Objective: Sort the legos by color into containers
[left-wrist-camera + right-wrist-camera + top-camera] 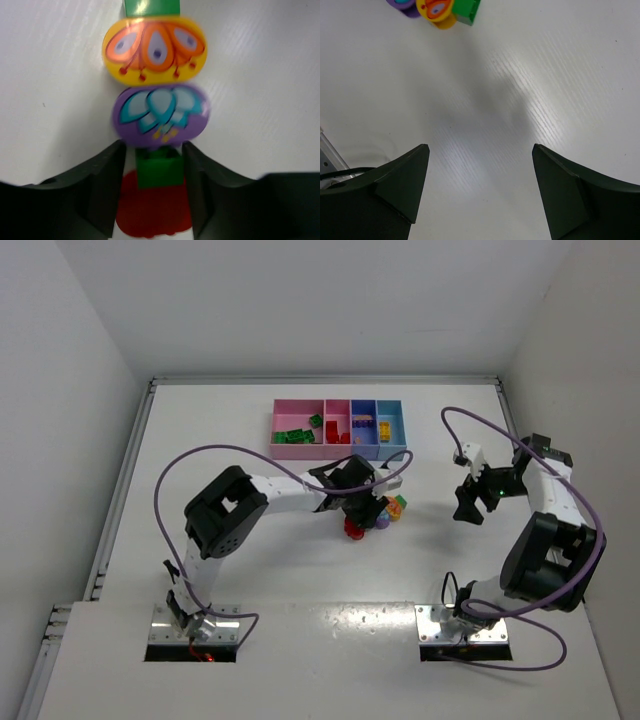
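The containers point(300, 452) are four joined bins at the far side of the table point(200, 420). The wide pink bin holds green legos point(293, 436), the narrow pink red ones. The loose legos point(392, 508) lie mid-table. Only the left wrist view shows the left gripper point(153, 155) flanking one green brick point(159, 170), with one purple oval point(160, 116) and one yellow oval point(154, 49) beyond. It is not yet clamped. The right gripper point(480, 150) stands apart and empty.

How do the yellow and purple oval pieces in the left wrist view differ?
Print: yellow oval piece has orange petals; purple oval piece has light-blue ones. Position: the purple one sits nearest the left gripper, by the green brick between its fingers; the yellow one lies beyond. Shared: oval shape, similar size, petal print.
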